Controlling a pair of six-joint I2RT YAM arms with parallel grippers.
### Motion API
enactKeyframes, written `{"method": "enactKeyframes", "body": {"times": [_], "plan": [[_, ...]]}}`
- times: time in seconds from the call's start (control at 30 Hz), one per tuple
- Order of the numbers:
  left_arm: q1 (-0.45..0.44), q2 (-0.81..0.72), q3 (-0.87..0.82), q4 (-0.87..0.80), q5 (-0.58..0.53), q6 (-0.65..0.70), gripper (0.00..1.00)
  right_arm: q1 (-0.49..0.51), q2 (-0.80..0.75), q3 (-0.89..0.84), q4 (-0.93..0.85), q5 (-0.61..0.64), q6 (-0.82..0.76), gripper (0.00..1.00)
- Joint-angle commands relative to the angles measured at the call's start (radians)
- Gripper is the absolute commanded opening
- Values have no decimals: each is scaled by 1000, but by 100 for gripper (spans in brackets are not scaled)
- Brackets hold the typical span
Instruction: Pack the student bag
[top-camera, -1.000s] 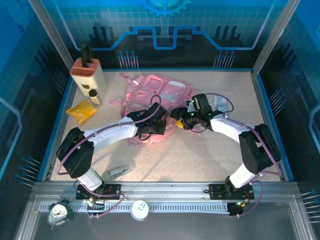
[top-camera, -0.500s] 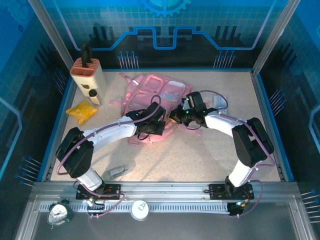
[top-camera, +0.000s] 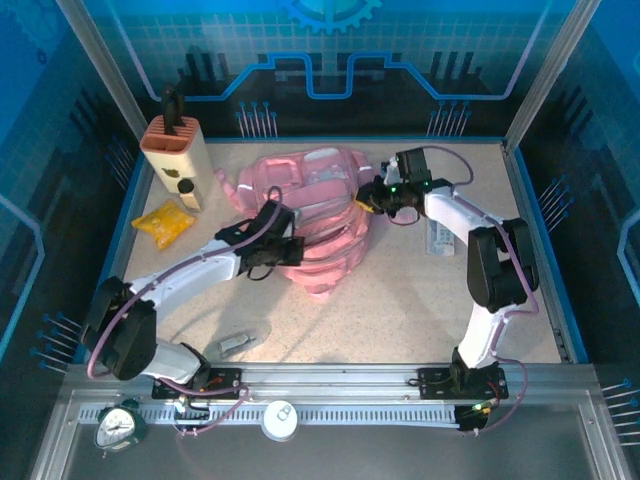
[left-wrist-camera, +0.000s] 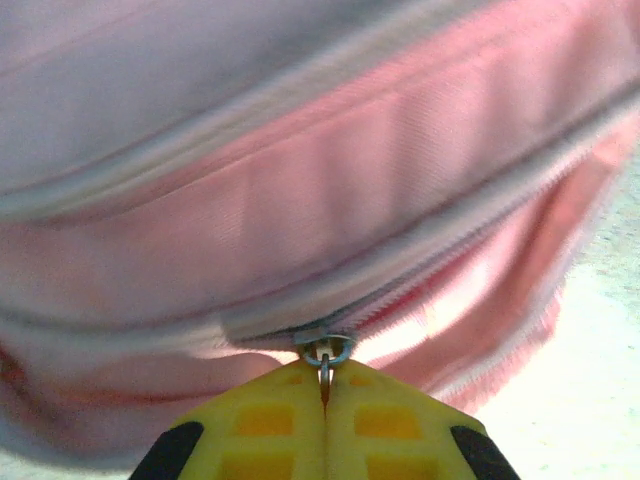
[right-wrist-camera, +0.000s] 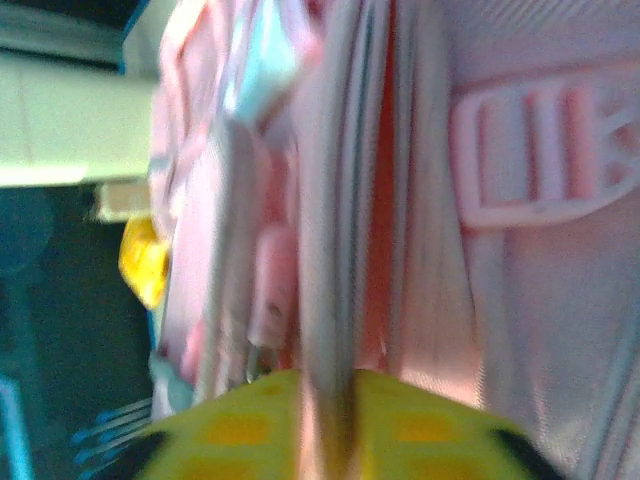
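Gripping the bag (top-camera: 320, 205) from both sides, the hands hold it bunched up near the table's (top-camera: 400, 300) centre, toward 12 o'clock. The left hand (left-wrist-camera: 325, 395), at the bag's 8 o'clock, is closed tight on a small zip ring (left-wrist-camera: 326, 352). The right hand (right-wrist-camera: 330, 420), at its 3 o'clock, pinches a fold of bag. That view is blurred, and the frame's lower edge cuts the pads off.

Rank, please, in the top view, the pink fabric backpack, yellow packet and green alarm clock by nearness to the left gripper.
1. pink fabric backpack, gripped by the left gripper.
2. yellow packet, left side.
3. green alarm clock, near-left corner.
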Motion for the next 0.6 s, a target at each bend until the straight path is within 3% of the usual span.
{"method": "enactKeyframes", "body": {"times": [0.0, 0.1, 0.2, 0.27, 0.37, 0.57], "plan": [[-70, 89, 111, 1, 11, -52, 0, -41, -2, 77, -74, 58, -71, 43], [-78, 155, 188, 28, 1, -67, 0, -40, -90, -18, -80, 15, -49, 54], [-95, 193, 228, 48, 19, -62, 0, -22, -195, -168, -47, -39, 35, 59], [-106, 213, 250, 50, 29, -56, 0, -2, -258, -299, 89, -93, 148, 59], [-111, 225, 252, 51, 31, -64, 0, 46, -316, -414, 203, -65, 265, 60], [-113, 220, 224, 67, 40, -80, 0, 159, -246, -408, 283, -22, 361, 55]]}}
